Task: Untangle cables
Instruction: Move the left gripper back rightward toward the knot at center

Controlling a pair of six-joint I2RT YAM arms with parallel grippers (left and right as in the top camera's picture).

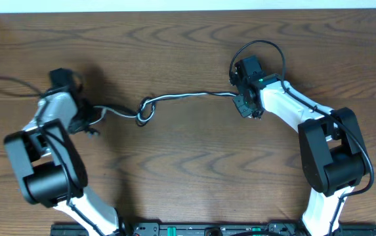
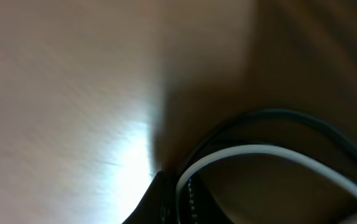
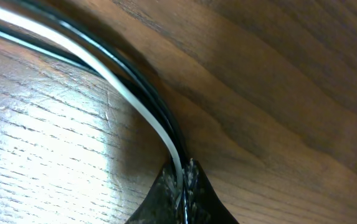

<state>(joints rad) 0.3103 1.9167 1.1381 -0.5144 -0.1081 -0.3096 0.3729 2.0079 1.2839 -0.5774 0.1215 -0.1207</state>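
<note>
The cables, one white and two black, run taut across the table between my two grippers, with a knot [image 1: 145, 110] left of the middle. My left gripper [image 1: 90, 118] is shut on their left end. In the left wrist view the white cable [image 2: 259, 152] and a black cable [image 2: 278, 115] curve out of its closed tips [image 2: 181, 199]. My right gripper [image 1: 243, 99] is shut on the right end. Its wrist view shows the white cable [image 3: 103, 68] and a black cable [image 3: 144, 81] pinched between the closed fingers [image 3: 181, 186], close above the wood.
The left arm's own thin black wire loops out in the air left of the left wrist. Another black loop [image 1: 266, 46] arches above the right wrist. The table's far edge [image 1: 188, 9] runs along the top.
</note>
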